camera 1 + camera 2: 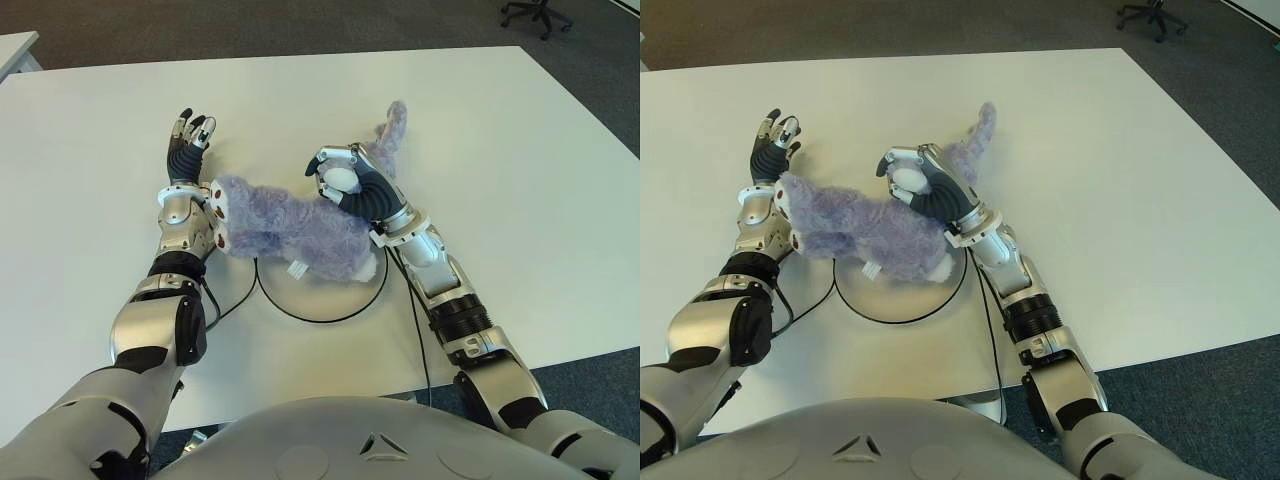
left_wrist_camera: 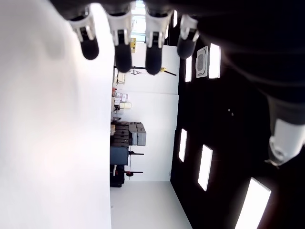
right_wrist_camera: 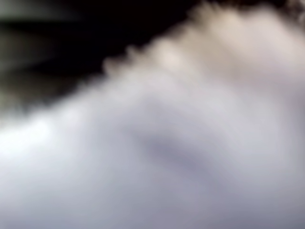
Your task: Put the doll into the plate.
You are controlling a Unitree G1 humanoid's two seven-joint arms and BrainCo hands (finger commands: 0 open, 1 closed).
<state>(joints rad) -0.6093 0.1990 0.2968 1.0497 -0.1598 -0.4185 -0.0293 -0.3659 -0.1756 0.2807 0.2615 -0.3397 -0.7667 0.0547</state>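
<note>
A fluffy purple doll (image 1: 290, 225) lies stretched across the white table (image 1: 500, 180). Its lower part hangs over the far side of a white plate with a thin black rim (image 1: 330, 319). My right hand (image 1: 345, 185) is curled around the doll's upper part, and a purple limb (image 1: 392, 128) sticks out beyond the fingers. Purple fur (image 3: 167, 157) fills the right wrist view. My left hand (image 1: 188, 145) shows at the doll's left end, fingers (image 2: 121, 43) straight and holding nothing.
Black cables (image 1: 412, 300) run along both forearms toward the table's front edge. An office chair (image 1: 535, 12) stands on the dark floor at the back right. The corner of another table (image 1: 15, 48) shows at the far left.
</note>
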